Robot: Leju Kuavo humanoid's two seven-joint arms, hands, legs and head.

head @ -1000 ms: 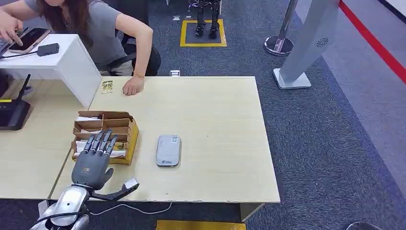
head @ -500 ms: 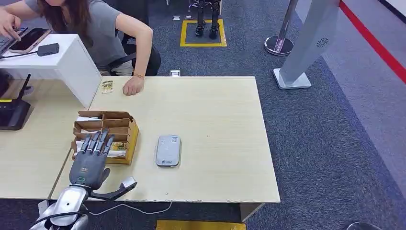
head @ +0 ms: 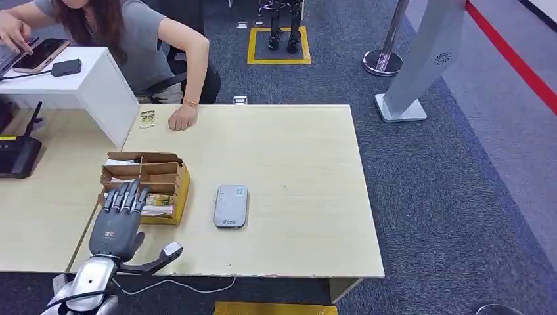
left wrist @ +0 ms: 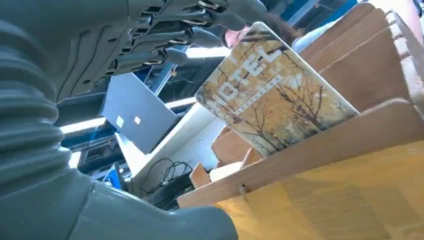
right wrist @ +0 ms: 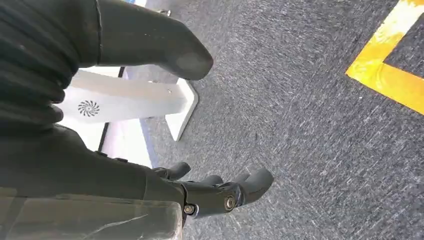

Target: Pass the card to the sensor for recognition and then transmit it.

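A cardboard box [head: 172, 169] with several compartments holds cards near the table's left side. One card [left wrist: 272, 90], printed with autumn trees and the word HOTEL, leans out of the box's front compartment [left wrist: 320, 145]. My left hand [head: 119, 220] hovers flat over the box's near left corner, fingers spread and thumb stuck out sideways, holding nothing. The grey card sensor [head: 230, 205] lies flat on the table to the right of the box. My right hand [right wrist: 220, 192] hangs beside my body over the carpet, fingers loosely apart and empty.
A person sits behind the table with one hand [head: 182, 119] resting on its far edge beside a small card [head: 146, 119]. A white raised shelf [head: 98, 82] and a black router [head: 16, 154] stand at the left. A white sign stand [head: 420, 59] is on the carpet at the right.
My left hand has moved slightly left, from over the box's front compartments to its near left corner. The sensor and box have not moved.
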